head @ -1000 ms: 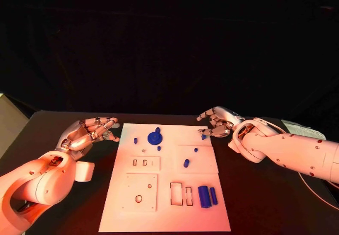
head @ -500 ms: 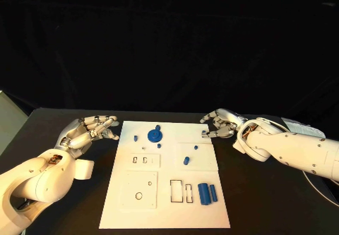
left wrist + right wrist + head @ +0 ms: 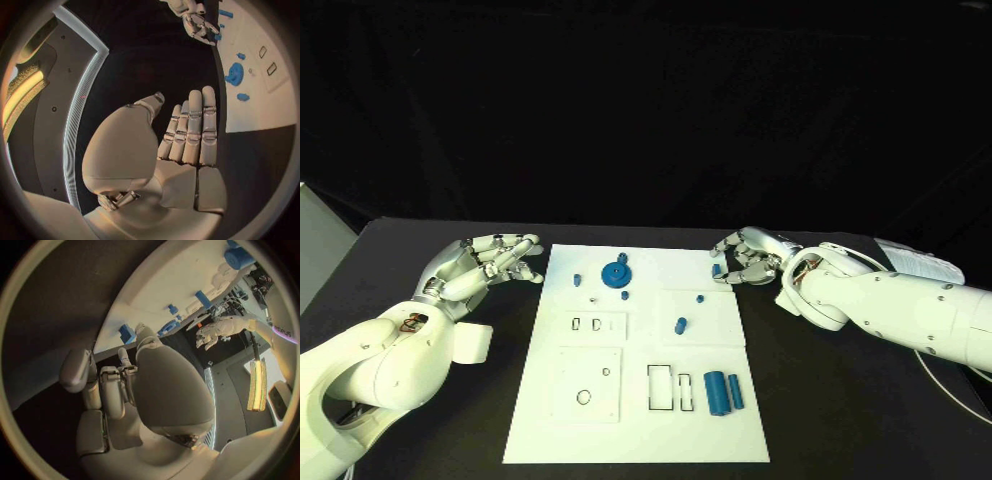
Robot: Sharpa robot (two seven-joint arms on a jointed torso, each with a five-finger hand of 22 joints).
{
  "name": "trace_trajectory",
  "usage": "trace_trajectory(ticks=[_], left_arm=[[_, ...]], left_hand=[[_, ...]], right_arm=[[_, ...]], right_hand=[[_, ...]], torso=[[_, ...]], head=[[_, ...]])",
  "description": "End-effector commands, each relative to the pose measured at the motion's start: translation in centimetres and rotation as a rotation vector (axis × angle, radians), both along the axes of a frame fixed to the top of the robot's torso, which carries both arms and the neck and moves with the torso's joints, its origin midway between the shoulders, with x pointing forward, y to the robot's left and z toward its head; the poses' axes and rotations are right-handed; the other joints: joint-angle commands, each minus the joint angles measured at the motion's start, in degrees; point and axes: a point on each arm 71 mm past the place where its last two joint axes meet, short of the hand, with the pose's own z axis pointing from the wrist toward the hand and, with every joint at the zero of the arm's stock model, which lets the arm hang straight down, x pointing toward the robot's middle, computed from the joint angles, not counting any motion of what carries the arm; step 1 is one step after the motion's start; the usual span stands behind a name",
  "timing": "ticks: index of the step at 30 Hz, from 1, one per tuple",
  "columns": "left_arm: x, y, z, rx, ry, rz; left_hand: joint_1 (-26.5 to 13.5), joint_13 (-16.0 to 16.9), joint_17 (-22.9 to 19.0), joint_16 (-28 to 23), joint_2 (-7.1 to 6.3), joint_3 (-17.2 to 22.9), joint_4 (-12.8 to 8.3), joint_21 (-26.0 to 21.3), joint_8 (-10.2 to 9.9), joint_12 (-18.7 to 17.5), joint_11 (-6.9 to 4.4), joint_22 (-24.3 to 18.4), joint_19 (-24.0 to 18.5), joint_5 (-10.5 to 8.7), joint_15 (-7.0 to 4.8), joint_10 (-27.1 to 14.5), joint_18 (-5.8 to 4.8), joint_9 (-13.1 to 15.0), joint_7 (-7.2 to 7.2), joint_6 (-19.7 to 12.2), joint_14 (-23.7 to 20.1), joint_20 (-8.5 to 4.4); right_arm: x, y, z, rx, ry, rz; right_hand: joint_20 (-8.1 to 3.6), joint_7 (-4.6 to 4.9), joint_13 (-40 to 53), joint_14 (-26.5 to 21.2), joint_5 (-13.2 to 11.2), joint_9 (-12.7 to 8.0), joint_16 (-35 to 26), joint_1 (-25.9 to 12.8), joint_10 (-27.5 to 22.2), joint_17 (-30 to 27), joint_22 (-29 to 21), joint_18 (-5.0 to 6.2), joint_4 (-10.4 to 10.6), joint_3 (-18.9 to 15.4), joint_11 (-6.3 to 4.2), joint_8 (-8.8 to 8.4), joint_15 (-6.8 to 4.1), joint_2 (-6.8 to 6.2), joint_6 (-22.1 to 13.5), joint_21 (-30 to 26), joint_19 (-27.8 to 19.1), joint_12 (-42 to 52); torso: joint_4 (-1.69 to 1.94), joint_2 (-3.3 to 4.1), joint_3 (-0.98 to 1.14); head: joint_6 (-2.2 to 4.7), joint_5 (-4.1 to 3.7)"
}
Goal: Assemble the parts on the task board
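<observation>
Task board (image 3: 635, 400) mid-table, parts (image 3: 723, 392) on it, between both arms.

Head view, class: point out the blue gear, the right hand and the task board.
blue gear (image 3: 615, 275), head view, its middle.
right hand (image 3: 746, 256), head view, middle of the hand.
task board (image 3: 639, 435), head view, bare near end.

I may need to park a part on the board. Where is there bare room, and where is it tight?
Free: the task board's near strip, below the rectangular slots. Tight: the far end, around the blue gear, small pieces and the right hand.
</observation>
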Motion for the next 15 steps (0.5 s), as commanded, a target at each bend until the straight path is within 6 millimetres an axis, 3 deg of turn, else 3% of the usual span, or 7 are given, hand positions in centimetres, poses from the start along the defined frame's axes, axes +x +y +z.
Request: trace_trajectory(ticks=[1,11,15], left_arm=[[-0.04,-0.22,0.04,-0.006,-0.005,-0.017],[-0.02,-0.19,-0.02,-0.005,-0.003,-0.016],[0.01,-0.14,-0.06,-0.004,-0.001,-0.013]], left_hand=[[0.4,0.0,-0.1,0.2,0.32,-0.2,-0.1,0.4,0.2,0.4,0.05,0.1,-0.6,-0.1,0.06,-0.4,0.22,0.1,-0.05,-0.5,-0.5,0.0],[0.4,0.0,-0.1,0.3,0.37,-0.2,0.0,0.4,0.2,0.4,0.06,0.1,-0.6,-0.1,0.07,-0.4,0.22,0.1,-0.03,-0.5,-0.6,0.0],[0.4,0.0,-0.1,0.3,0.37,-0.2,0.0,0.4,0.2,0.4,0.06,0.1,-0.6,-0.1,0.07,-0.4,0.22,0.1,-0.03,-0.5,-0.6,0.0]], right_arm=[[-0.05,0.13,-0.48,-0.018,0.014,0.005],[-0.13,0.21,-0.97,-0.018,0.019,0.002],[-0.15,0.25,-1.07,-0.018,0.02,-0.004]], right_hand=[[-0.13,-0.02,10.3,5.6,0.4,0.1,0.3,0.6,1.5,13.8,0.3,0.1,-0.1,0.3,0.13,0.33,0.05,0.49,0.6,0.5,0.6,0.3],[-0.65,-0.83,10.5,5.7,-0.2,0.5,0.3,2.1,1.7,13.9,0.7,0.1,-0.3,2.8,-0.6,1.96,-0.55,1.41,3.8,0.6,0.7,0.6],[-0.86,-1.15,10.6,5.7,-0.2,0.6,0.3,1.8,1.8,13.9,0.8,0.09,-0.1,3.7,-0.89,2.59,-0.79,1.63,4.9,0.7,0.7,0.7]], torso=[[-0.01,-0.01,0.02],[-0.01,-0.05,0.0],[-0.08,-0.04,0.08]], head=[[-0.18,0.12],[-0.49,-0.21],[-0.57,-0.09]])
